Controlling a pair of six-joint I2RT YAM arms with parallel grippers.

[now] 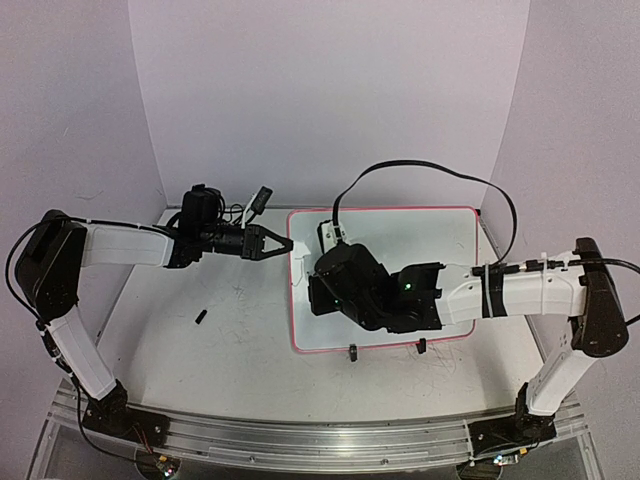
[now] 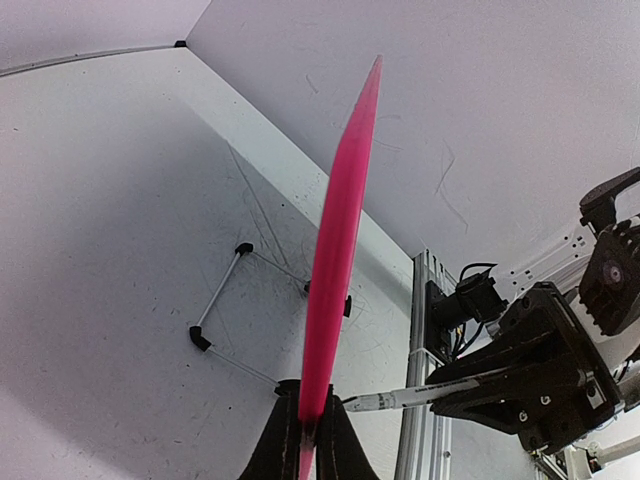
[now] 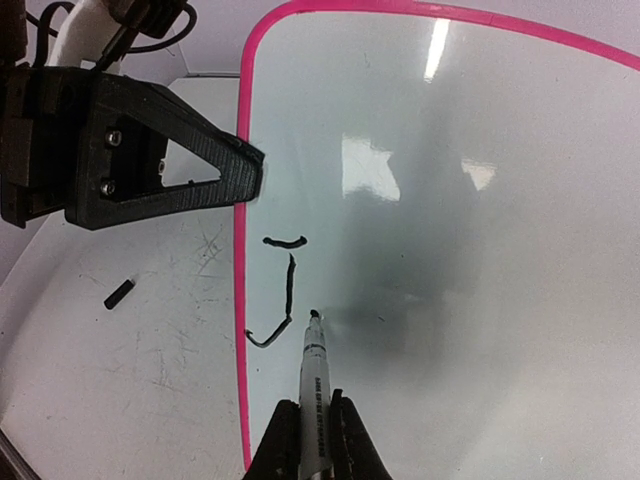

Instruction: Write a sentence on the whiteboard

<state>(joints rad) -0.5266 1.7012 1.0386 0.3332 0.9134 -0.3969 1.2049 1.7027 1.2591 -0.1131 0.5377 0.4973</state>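
Note:
The whiteboard (image 1: 420,240), white with a pink-red border, lies flat on the table. My left gripper (image 1: 286,243) is shut on its left edge; in the left wrist view the fingers (image 2: 308,430) pinch the pink edge (image 2: 340,230). My right gripper (image 1: 320,272) is shut on a white marker (image 3: 315,390), held over the board's left part. The marker tip (image 3: 314,315) touches the board (image 3: 480,300), just right of a few black strokes (image 3: 290,285). The marker also shows in the left wrist view (image 2: 400,398).
A small black marker cap (image 1: 200,317) lies on the scribbled grey tabletop left of the board; it also shows in the right wrist view (image 3: 119,294). Two black clips (image 1: 353,351) (image 1: 421,346) sit on the board's near edge. White walls enclose the table.

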